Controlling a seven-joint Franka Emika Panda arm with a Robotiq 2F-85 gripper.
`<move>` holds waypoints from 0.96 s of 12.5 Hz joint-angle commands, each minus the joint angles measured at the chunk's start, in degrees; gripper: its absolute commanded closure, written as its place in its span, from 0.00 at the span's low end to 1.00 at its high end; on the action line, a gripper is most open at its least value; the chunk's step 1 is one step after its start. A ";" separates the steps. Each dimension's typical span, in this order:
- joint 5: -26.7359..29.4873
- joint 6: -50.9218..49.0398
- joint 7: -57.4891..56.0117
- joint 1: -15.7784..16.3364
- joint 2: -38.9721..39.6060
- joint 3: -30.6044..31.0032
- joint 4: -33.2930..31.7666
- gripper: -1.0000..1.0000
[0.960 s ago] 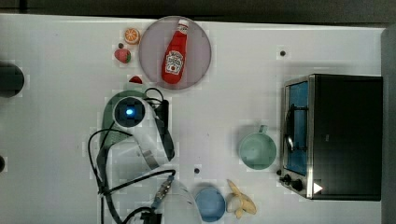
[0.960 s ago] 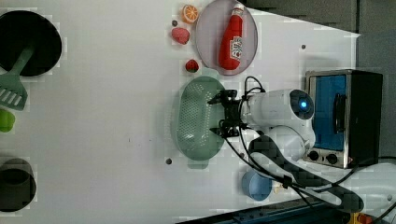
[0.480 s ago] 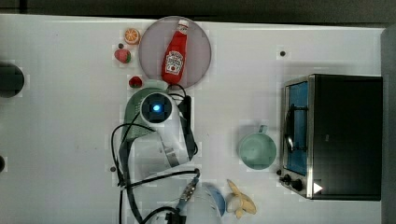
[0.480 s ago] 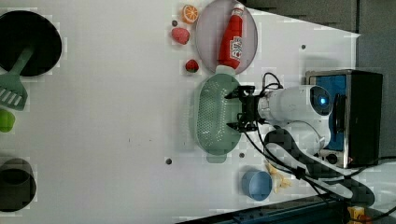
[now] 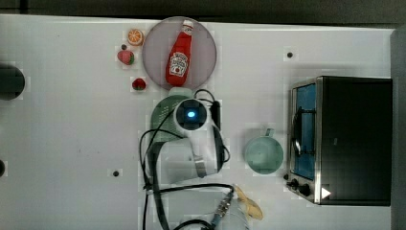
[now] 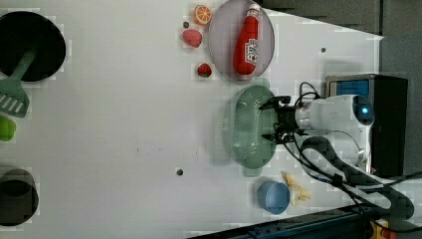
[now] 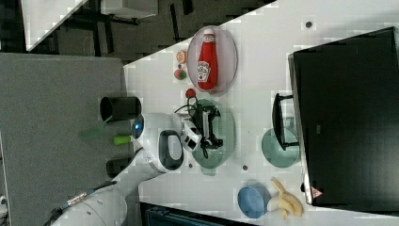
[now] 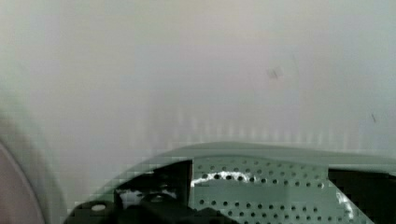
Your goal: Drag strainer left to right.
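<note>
In the top view, you are seeing the arm covering most of the strainer and hiding the hand.

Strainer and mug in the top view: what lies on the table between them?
Nothing rests on the table there. Between the strainer and the mug the top view shows bare table, partly covered by the arm.

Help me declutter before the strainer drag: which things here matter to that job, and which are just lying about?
Job: strainer; gripper, jaws open over it.

Lying about: ketchup bottle on plate, mug, blue bowl, banana, toaster oven, toy fruits.
</note>
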 commanded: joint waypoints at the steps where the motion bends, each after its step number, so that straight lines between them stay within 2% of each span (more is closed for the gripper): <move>1: -0.78 0.39 -6.88 -1.26 -1.17 -1.13 -0.41 0.00; 12: -0.75 2.33 -11.94 -3.00 -1.18 -8.23 -0.41 0.00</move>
